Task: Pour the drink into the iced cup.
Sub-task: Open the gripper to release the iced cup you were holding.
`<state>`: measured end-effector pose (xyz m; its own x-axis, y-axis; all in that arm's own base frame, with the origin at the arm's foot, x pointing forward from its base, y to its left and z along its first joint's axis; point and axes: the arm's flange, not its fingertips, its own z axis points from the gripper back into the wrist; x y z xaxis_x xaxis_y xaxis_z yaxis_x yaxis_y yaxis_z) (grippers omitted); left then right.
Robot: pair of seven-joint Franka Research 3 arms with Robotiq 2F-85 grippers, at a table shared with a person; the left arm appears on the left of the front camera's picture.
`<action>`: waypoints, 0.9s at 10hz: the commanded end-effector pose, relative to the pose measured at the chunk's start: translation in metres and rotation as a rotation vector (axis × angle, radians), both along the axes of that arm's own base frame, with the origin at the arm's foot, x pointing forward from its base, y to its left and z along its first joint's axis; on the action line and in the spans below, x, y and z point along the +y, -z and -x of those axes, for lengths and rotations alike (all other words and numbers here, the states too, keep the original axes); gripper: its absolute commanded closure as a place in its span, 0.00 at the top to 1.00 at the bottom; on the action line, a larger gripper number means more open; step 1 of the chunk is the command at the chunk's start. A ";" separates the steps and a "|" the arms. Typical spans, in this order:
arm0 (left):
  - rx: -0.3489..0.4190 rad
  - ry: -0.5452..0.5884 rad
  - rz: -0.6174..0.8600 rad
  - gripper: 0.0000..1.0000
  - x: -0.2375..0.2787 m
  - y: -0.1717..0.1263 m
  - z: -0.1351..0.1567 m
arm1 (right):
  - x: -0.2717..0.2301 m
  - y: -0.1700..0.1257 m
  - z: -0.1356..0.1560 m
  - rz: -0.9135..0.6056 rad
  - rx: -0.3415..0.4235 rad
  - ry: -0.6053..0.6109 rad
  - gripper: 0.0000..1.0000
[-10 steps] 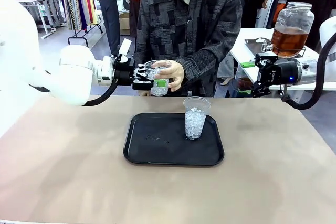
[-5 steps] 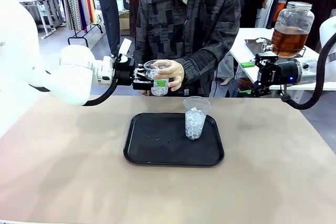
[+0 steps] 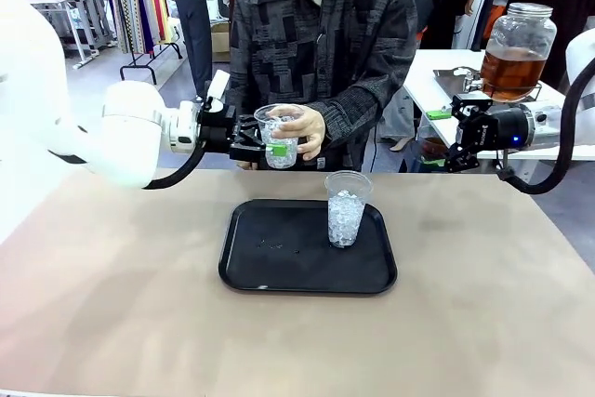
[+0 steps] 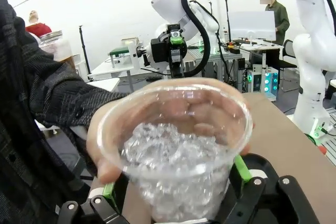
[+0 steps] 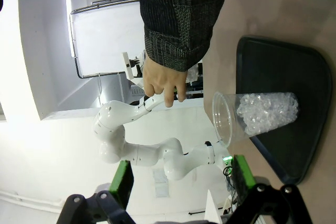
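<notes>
Left fingers point(image 4: 240, 169) flank a clear, ice-filled cup point(image 4: 178, 150) in a person's hand point(image 4: 98, 141), grip unclear; right fingers point(image 5: 124, 182) apart.

A tray point(image 3: 270, 271) lies on the table point(image 3: 112, 304), a cup point(image 3: 346, 216) at its 2 o'clock corner. Past it at 12 o'clock, a second cup point(image 3: 279, 127) sits inside the left gripper point(image 3: 272, 144), a hand point(image 3: 309, 130) behind. A jar point(image 3: 516, 44) stands at 2 o'clock.

Clear plastic cup of crushed ice point(image 4: 176, 150) sits between the left gripper point(image 4: 175, 179)'s green pads point(image 4: 240, 167), contact unclear. A person's hand point(image 4: 100, 145) wraps it from behind.
</notes>
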<state>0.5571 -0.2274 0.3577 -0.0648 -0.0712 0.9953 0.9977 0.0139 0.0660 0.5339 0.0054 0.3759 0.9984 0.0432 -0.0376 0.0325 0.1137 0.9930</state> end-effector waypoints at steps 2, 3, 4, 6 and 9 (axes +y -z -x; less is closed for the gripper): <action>0.042 -0.017 0.022 1.00 0.032 0.013 0.006 | 0.000 -0.001 0.000 0.004 -0.004 0.005 1.00; 0.050 -0.021 0.030 1.00 0.047 0.020 0.011 | 0.000 -0.001 0.000 0.004 -0.004 0.005 1.00; 0.058 -0.026 0.033 1.00 0.064 0.030 0.017 | 0.000 -0.001 0.000 0.004 -0.004 0.005 1.00; 0.042 -0.024 0.034 1.00 0.102 0.052 0.030 | 0.000 -0.001 0.000 0.004 -0.004 0.005 1.00; 0.021 -0.065 0.063 1.00 0.145 0.073 0.047 | 0.000 -0.001 0.000 0.004 -0.004 0.005 1.00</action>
<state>0.5181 -0.0863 0.2836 -0.0138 -0.0298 0.9995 0.9969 0.0764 0.0160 0.5339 0.0051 0.3759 0.9984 0.0428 -0.0378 0.0327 0.1137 0.9930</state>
